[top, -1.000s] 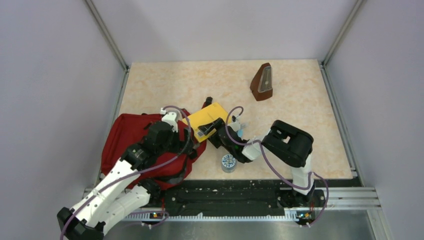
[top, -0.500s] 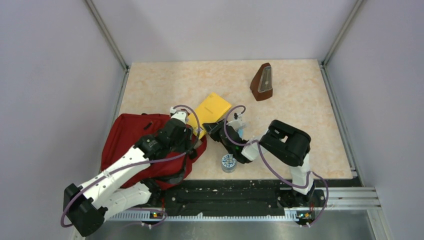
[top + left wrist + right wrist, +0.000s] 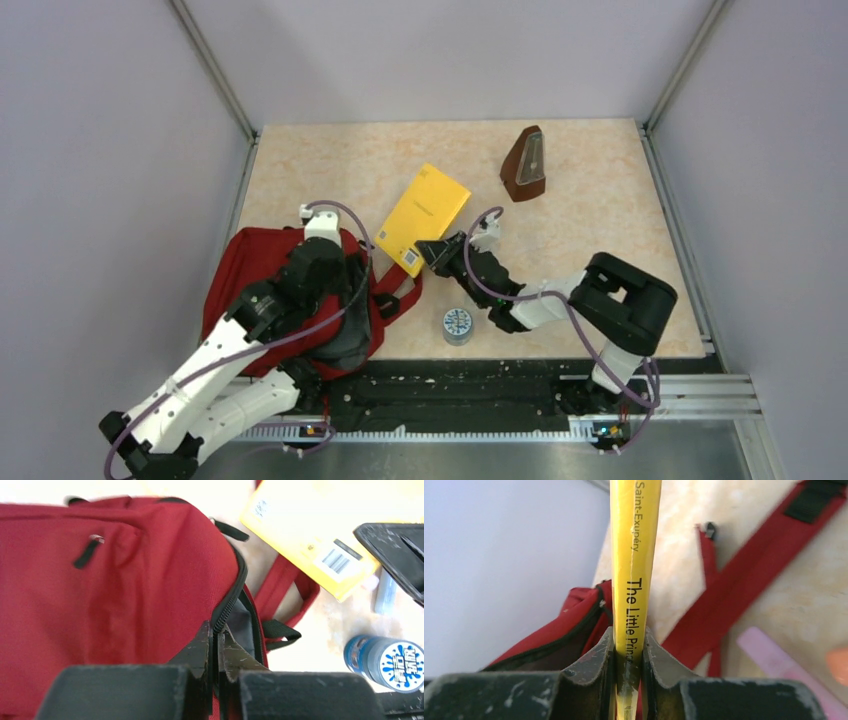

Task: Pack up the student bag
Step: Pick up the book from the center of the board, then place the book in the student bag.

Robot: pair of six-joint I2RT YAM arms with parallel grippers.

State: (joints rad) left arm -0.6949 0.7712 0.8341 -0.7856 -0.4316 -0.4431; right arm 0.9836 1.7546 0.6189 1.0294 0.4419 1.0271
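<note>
1. Top view: the bag (image 3: 262,280) lay flat at the near left corner of the tabletop (image 3: 600,230), with the left arm (image 3: 260,305) reaching over it. Its straps (image 3: 398,298) trailed toward the middle.
2. The right gripper (image 3: 432,252) had a yellow book (image 3: 423,215) by its near corner. The book hung tilted above the middle of the tabletop, just beside the bag's right side and apart from it.
3. A metronome (image 3: 525,165) stood toward the far right corner, and a round tin (image 3: 457,325) sat by the near edge, just right of the bag. Both were untouched.
4. Left wrist view: the left gripper (image 3: 216,630) was clenched, with the bag's black zip edge (image 3: 231,597) running straight into the closed jaws. It seemed to pinch the rim of the opening. A slit of grey lining (image 3: 245,625) showed beside it, so the bag was partly unzipped. Nothing could be seen inside.
5. Right wrist view: the right gripper was clamped on the book's spine, holding it edge-up, with the bag's dark-rimmed mouth (image 3: 574,630) behind and to the left.
6. Judged progress: an early stage. The mouth was caught and the book gripped, but the book was not yet inside. It remained to pull the opening wider, slide the book in and probably add the loose things. Whether the bag must then be zipped I could not tell.
</note>
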